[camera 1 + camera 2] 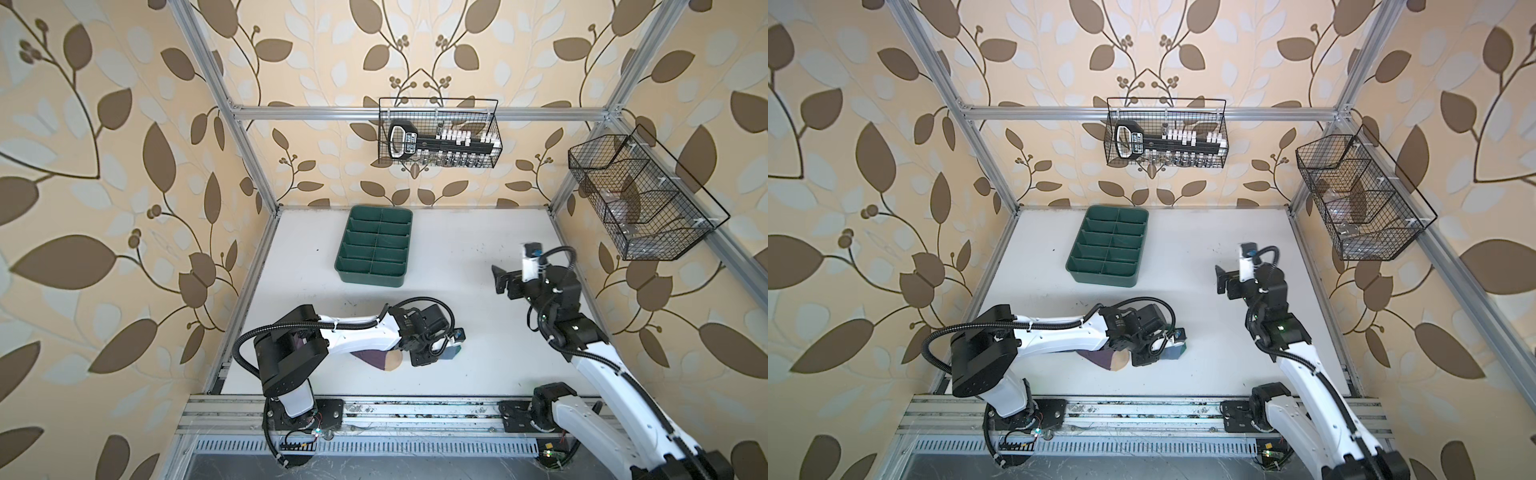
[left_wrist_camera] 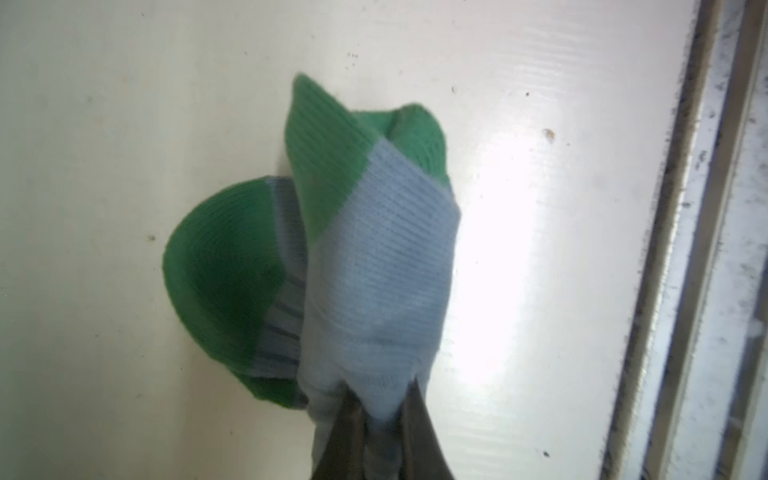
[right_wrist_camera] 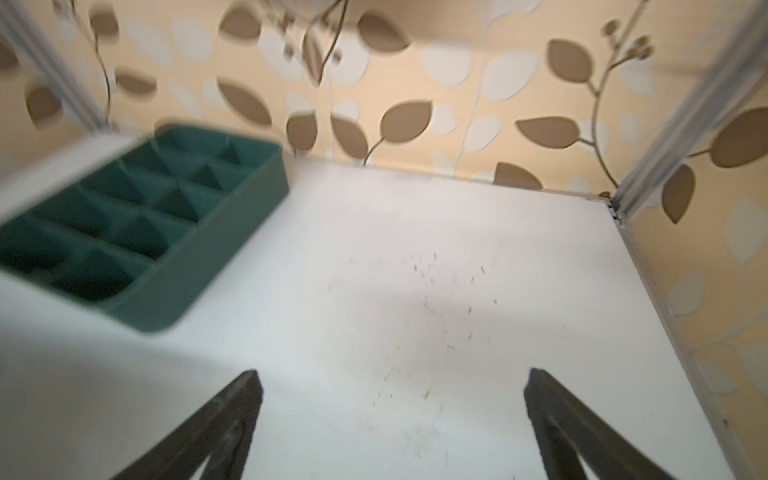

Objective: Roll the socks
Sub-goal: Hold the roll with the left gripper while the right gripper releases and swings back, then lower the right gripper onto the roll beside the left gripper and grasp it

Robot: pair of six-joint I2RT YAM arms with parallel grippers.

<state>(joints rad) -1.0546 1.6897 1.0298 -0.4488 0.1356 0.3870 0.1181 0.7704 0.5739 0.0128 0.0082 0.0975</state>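
Between the left fingers (image 2: 341,442), grey-blue sock (image 2: 374,257) pinched, green toe beyond

A robotics lab cell dressed as a home is shown: leaf wallpaper (image 1: 104,187) is fixed inside an aluminium frame (image 1: 311,113), two arms (image 1: 361,332) are bolted to a rail (image 1: 415,409) edging a white surface (image 1: 457,249), and wire baskets (image 1: 602,166) are hung beyond the right end effector (image 1: 498,280).
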